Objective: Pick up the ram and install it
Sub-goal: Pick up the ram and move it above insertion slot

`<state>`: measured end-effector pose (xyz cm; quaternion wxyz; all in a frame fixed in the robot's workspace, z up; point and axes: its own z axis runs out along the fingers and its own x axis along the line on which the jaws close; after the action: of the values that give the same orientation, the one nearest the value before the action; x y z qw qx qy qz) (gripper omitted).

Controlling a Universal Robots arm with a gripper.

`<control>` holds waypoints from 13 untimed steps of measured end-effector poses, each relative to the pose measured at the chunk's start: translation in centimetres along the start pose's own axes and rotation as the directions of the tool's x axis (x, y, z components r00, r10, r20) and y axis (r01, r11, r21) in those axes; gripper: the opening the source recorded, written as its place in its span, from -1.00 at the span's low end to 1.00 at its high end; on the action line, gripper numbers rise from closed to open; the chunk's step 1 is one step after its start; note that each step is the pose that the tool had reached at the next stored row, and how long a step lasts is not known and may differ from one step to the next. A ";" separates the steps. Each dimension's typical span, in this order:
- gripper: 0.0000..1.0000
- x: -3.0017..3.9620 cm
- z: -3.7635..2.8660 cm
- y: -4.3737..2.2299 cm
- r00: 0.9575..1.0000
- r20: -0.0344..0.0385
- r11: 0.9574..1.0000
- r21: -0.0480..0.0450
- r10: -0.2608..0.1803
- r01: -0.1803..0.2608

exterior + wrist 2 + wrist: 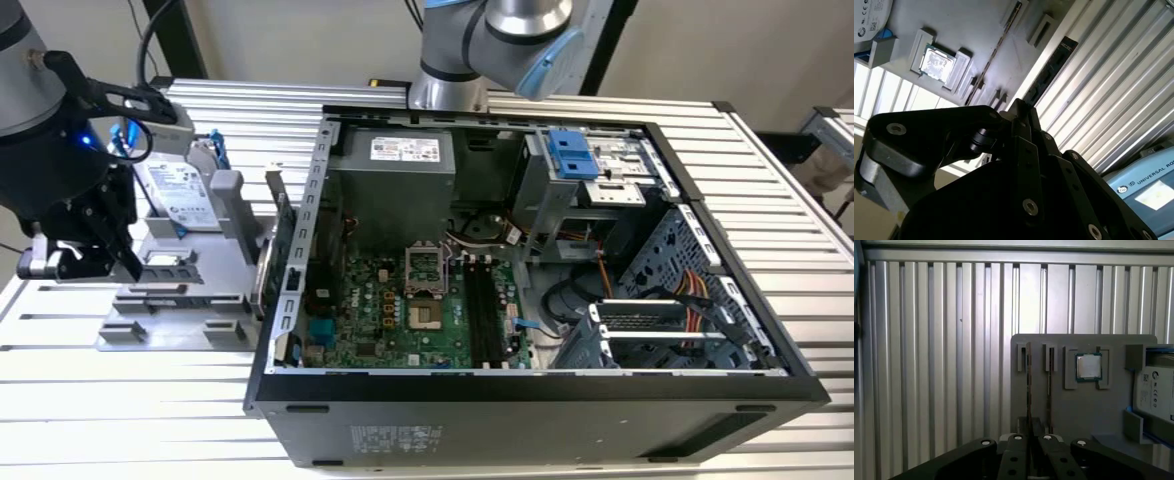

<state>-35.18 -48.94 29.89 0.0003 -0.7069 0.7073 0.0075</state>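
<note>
The ram (1028, 385) stands on edge as a thin line in a slot of the grey holder (1089, 415), and it runs the same way in the second wrist view (998, 47). My gripper (1031, 436) hangs above the holder with its dark fingers pressed together and another ram held between them; its tip (1021, 106) lies close to the near end of the ram. In the exterior view the gripper (123, 268) hovers at the left over the holder (134, 330). The black motherboard slots (481, 310) sit inside the open computer case (534, 395).
On the holder are a square silver processor chip (1088, 366) and a silver hard drive (1155, 390) with a blue bracket. The case stands on a ribbed metal table (120, 410), close to the holder's right. A second arm's base (494, 40) rises behind the case.
</note>
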 end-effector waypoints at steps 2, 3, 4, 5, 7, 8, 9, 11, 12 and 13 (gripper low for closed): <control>-1.00 0.00 -0.10 0.00 1.000 0.000 1.000 0.000 0.000 0.000; -1.00 0.00 -0.15 0.00 1.000 0.000 1.000 0.000 0.000 0.000; -1.00 0.00 -0.20 0.00 1.000 0.000 1.000 0.000 0.000 0.000; -1.00 -0.01 -0.25 0.00 1.000 0.000 1.000 0.000 0.000 0.000; -1.00 -0.01 -0.36 0.00 1.000 0.000 1.000 0.000 0.000 0.000; -1.00 0.00 -0.41 0.01 1.000 0.000 1.000 0.000 0.000 0.000; -1.00 -0.01 -0.46 0.01 1.000 0.000 1.000 0.000 0.000 0.000; -1.00 -0.01 -0.57 0.01 1.000 0.000 1.000 0.000 0.000 0.000; -1.00 -0.01 -0.63 0.01 1.000 0.000 1.000 0.000 0.000 0.000; -1.00 -0.01 -0.68 0.01 1.000 0.000 1.000 0.000 0.000 0.000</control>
<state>-35.18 -48.93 30.58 0.0002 -0.7069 0.7073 0.0075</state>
